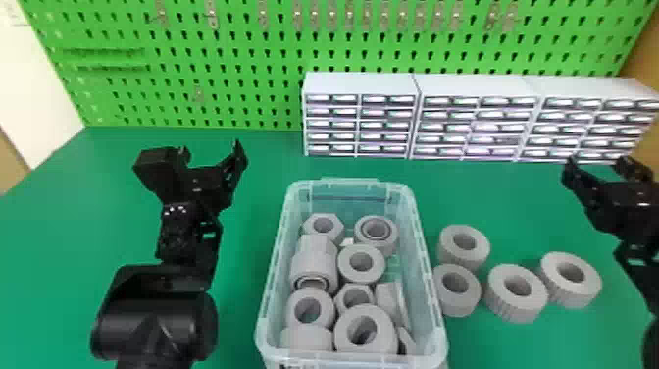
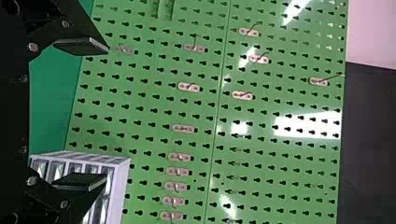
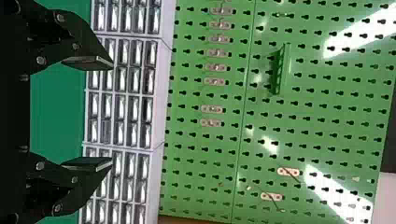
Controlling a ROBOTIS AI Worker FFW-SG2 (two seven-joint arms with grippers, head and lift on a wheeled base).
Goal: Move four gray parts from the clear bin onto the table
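We log the left gripper (image 1: 210, 147) first: it stands over the left part of the green table (image 1: 245, 196), fingers spread wide, empty, apart from the bin. In the left wrist view, the left gripper (image 2: 106, 113) shows a broad gap between its pads (image 2: 83, 45), with the green pegboard (image 2: 149, 112) beyond. Metal clips (image 1: 212, 14) dot the pegboard.

Next we note the clear bin (image 1: 275, 275), upright on the table. We see dark marks on its near end, too cut off to read. Inside lies a loose pile of gray parts (image 1: 361, 265): round rings, hex nuts, and on the right wall's side a hex-ended piece tipped over.

Behind and to the right, three drawer units (image 1: 360, 86) stand side by side against the pegboard.

Right of the bin, we count four gray rings on the table, holes up: a far ring (image 1: 446, 252) and a near ring (image 1: 456, 304) just beside the bin wall, then a third ring (image 1: 515, 309), then the rightmost ring (image 1: 588, 289).

Last, we find the right gripper (image 1: 597, 164) at the right edge, wide open and empty, drawers beyond it.
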